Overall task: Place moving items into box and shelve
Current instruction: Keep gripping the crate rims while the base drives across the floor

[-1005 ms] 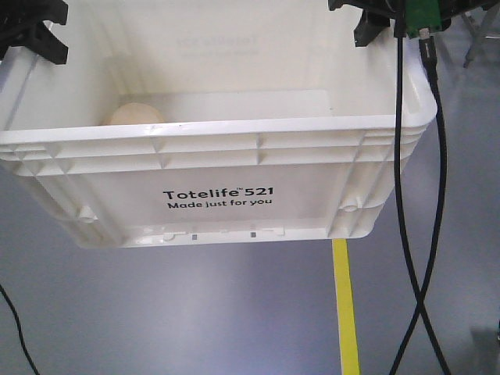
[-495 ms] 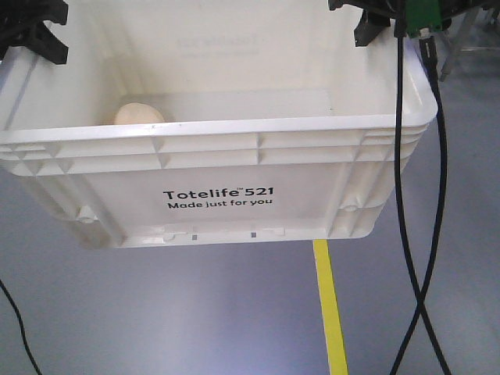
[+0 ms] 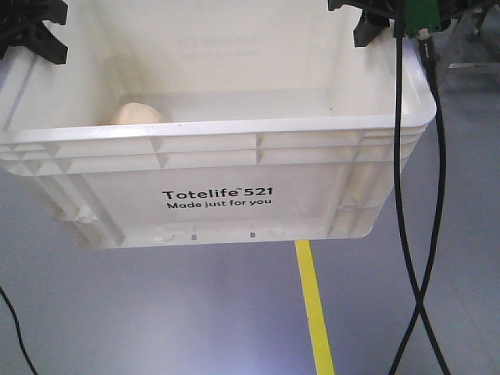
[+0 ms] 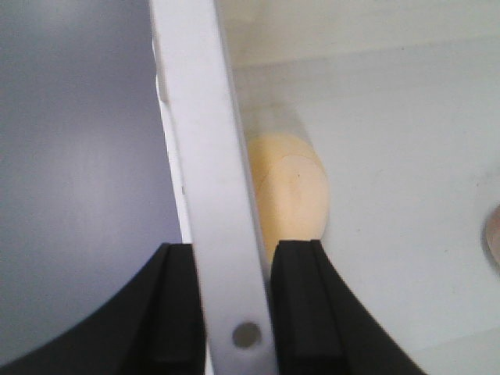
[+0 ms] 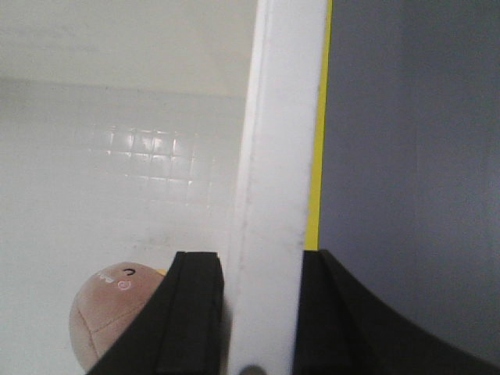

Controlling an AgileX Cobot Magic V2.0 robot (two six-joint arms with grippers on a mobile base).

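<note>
Your left gripper (image 4: 234, 269) and right gripper (image 5: 262, 269) each clamp a box (image 3: 258, 144) wall. Loosen either and you drop it; tilt and the bun (image 4: 293, 195) rolls.

Glossy grey floor (image 3: 156, 312); yellow tape line (image 3: 314, 308) crossing it; soft overhead glare.

Left gripper (image 4: 234, 251) is clamped on the box (image 4: 205, 156) rim, which runs as a white bar from 12 o'clock down to 6 o'clock, with one black finger (image 4: 176, 312) on each side. Just to the 3 o'clock side of the rim, a cream lump (image 4: 293, 195) sits on the box bottom against the wall. A pinkish object (image 4: 494, 242) peeks in at the 3 o'clock edge. Grey floor (image 4: 78, 156) fills 9 o'clock.
</note>
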